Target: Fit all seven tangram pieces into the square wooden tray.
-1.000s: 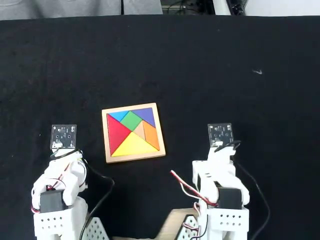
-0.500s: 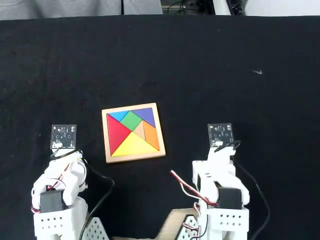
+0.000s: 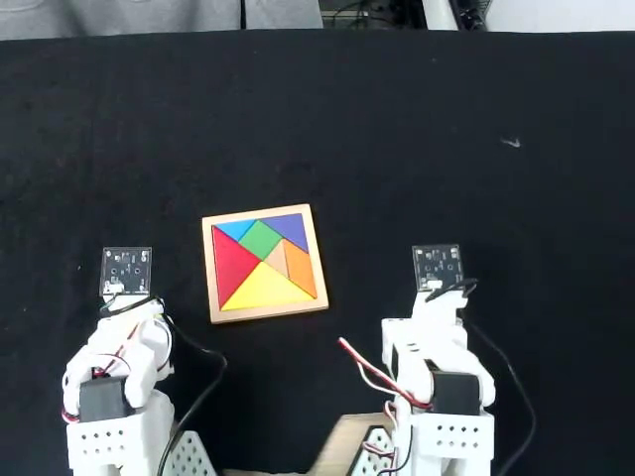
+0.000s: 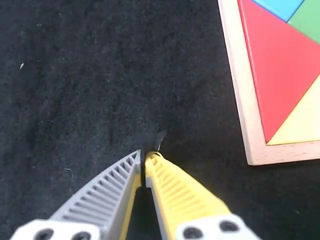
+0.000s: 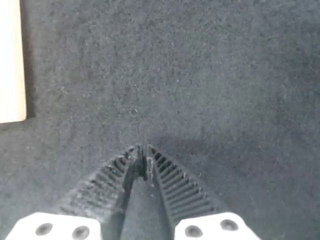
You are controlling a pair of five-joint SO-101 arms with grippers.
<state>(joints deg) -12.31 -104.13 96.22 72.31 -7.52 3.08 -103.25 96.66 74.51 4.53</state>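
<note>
the square wooden tray (image 3: 210, 278) lies on the black worktop (image 3: 446, 149), between the two arms and a little ahead of them, nearer the left one. all seven tangram pieces (image 3: 263, 260) sit inside it, edge to edge with no gap showing: a red triangle (image 3: 233, 266), a yellow triangle (image 3: 263, 290), an orange piece (image 3: 301, 270) and the smaller ones along the far side. by that layout the task looks done.

the pieces look like thin painted wood: light, stiff, smooth on top and likely slippery. seated flush, they offer no free edge to pinch. if anything needs shifting, the tray's raised rim is the better hold; its outer wall stands clear of the cloth and should bear a firm pinch without harm.

the left fingers (image 4: 175, 185) are closed, tips meeting, with nothing between them; they hang over bare cloth just beside the tray's near corner (image 4: 252, 150), not touching it. the right fingers (image 5: 172, 182) are likewise closed and hold nothing, over bare cloth, with the tray's edge (image 5: 12, 65) off to one side and apart.
</note>
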